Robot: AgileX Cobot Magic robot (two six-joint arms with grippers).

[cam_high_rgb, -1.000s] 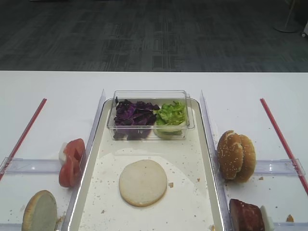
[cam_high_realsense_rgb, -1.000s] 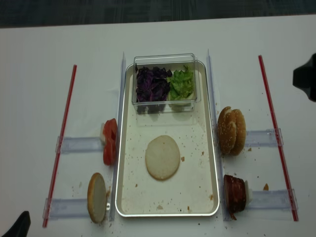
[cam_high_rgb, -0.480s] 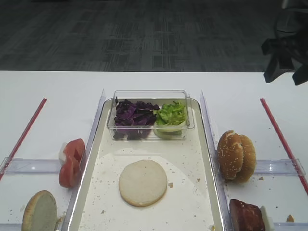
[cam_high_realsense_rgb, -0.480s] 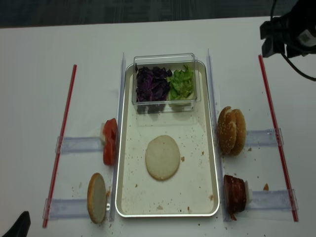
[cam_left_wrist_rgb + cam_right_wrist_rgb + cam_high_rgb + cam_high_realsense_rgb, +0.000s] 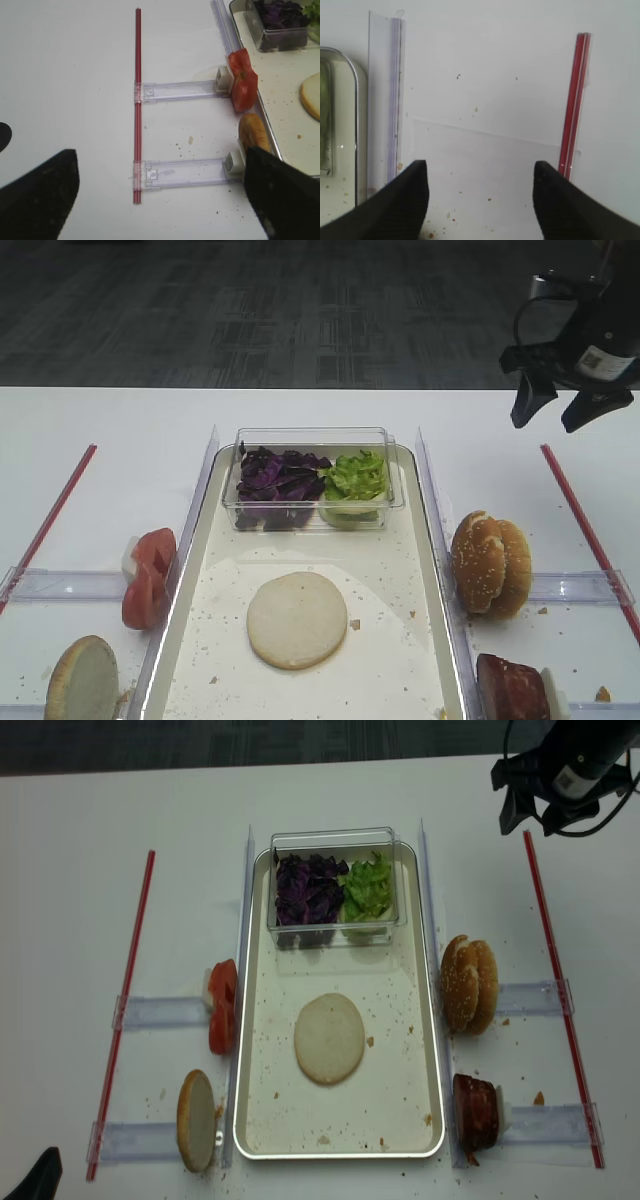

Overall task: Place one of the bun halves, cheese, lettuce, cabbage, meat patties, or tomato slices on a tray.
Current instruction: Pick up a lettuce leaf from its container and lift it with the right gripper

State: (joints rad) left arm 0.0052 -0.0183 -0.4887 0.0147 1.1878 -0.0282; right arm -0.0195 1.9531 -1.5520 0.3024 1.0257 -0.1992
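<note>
Hiding tips, left claw (image 5: 150,200) leaves grip unclear.

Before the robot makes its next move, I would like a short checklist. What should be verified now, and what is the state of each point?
1. Right gripper open and holding nothing: ok; the jaws stand apart over bare table.
2. Left gripper open and holding nothing: ok; its fingers are spread wide above the table in the left wrist view.
3. Free floor on the tray: ok; only one pale bun disc and the clear tub rest on it.
4. Lettuce and cabbage reachable: ok; both lie in the open tub.
5. Meat patties and sesame bun halves in their places right of the tray: ok.
6. Which ingredient the right gripper is heading for: cannot tell.
</note>
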